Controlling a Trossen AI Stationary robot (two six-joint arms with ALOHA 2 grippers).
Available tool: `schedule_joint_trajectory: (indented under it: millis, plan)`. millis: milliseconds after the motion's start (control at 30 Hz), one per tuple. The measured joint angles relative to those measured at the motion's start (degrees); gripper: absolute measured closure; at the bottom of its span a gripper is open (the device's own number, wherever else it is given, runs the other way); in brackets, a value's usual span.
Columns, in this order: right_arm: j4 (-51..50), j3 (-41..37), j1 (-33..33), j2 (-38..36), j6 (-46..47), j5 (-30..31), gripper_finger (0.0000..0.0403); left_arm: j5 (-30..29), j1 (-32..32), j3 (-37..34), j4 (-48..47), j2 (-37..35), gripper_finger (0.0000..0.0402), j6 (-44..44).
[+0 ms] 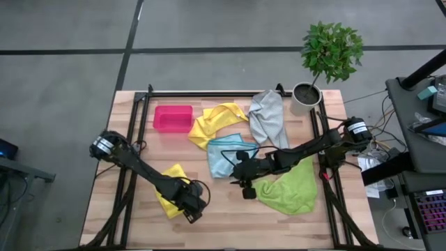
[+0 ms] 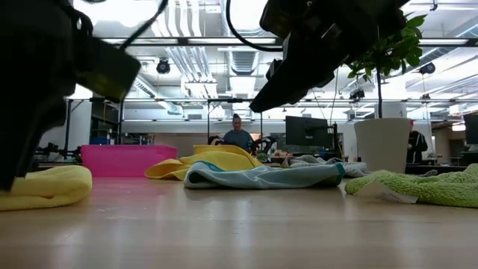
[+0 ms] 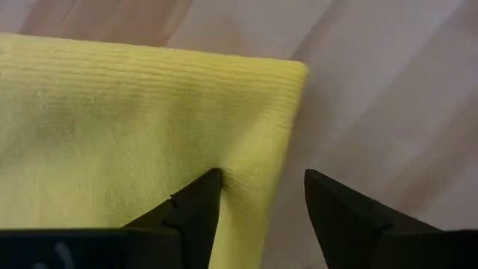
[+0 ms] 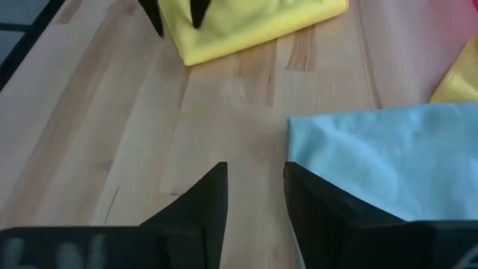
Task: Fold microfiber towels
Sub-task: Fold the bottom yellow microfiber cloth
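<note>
**Both pincers parted at towel edges — watch for snagged cloth**

You are working around the pink bin [image 1: 173, 118] as landmark. Your left pincer [image 3: 261, 198] is sitting at the folded yellow towel [image 1: 172, 188], toward the counter's [image 1: 223, 216] near edge from the bin, fingers apart with one tip pressing the towel's edge. Your right pincer [image 4: 254, 194] is hovering with a narrow gap, nothing between the fingers, beside the light blue towel [image 1: 224, 155], right of the bin. The second yellow towel [image 1: 217, 122] is lying just beside the bin; the grey towel [image 1: 268, 118] and lime green towel [image 1: 289, 187] are lying farther right.

If you are lifting the left arm away, that tip is likely dragging the fold open.
</note>
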Motion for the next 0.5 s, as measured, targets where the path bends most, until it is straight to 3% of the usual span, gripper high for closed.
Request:
schedule_joint_trajectory:
  millis: [267, 500]
  plan:
    - [0.8, 0.0, 0.0, 0.1, 1.5, 0.0, 0.0266, -2.3, -0.2, 0.1, -0.6, 2.5, 0.0283, 0.7]
    - [0.9, 0.0, 0.0, 0.1, 1.5, 0.0, 0.0268, -6.1, -0.9, -0.2, -1.9, 2.7, 0.0389, 1.2]
